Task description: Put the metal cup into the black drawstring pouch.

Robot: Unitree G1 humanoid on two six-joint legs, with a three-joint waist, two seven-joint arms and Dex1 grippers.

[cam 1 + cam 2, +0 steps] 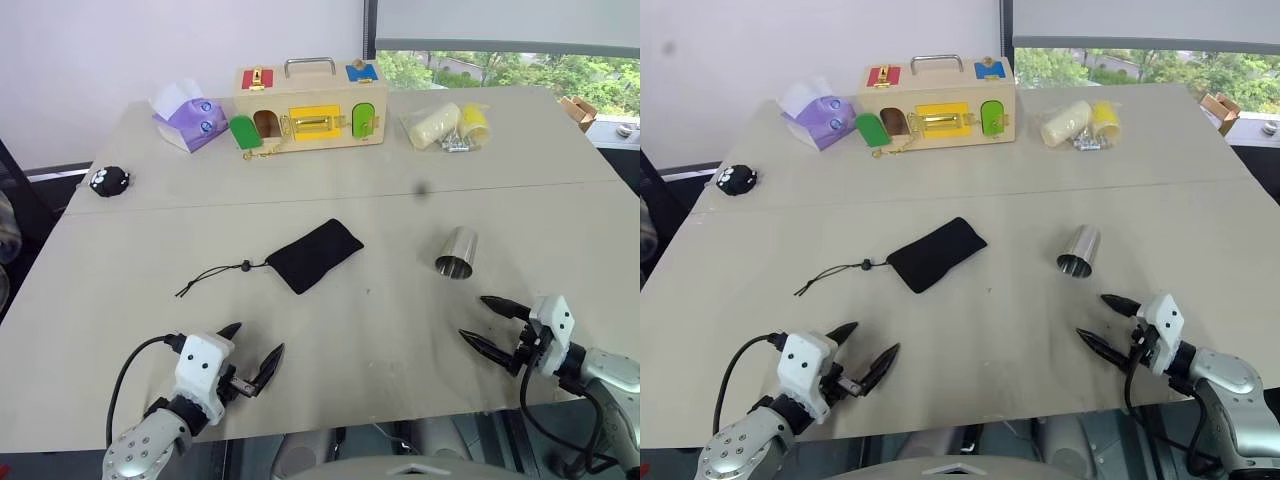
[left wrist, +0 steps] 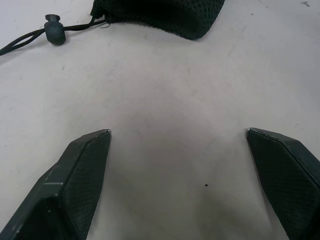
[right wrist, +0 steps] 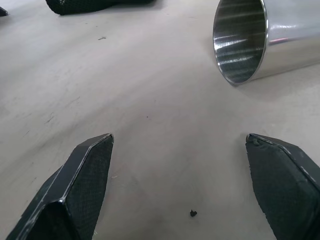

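Surface-wise, your metal cup (image 1: 456,252) lies tipped beside the black drawstring pouch (image 1: 314,254); pouch opening's unclear, left gripper (image 1: 256,358) and right gripper (image 1: 483,323) both spread, empty.

No text, label, brand, number or sign can be read anywhere. The wooden latch box (image 1: 308,104) at the far edge of the bench (image 1: 380,330) bears only plain coloured panels, and the purple tissue pack (image 1: 188,118) beside it shows markings too small to tell.
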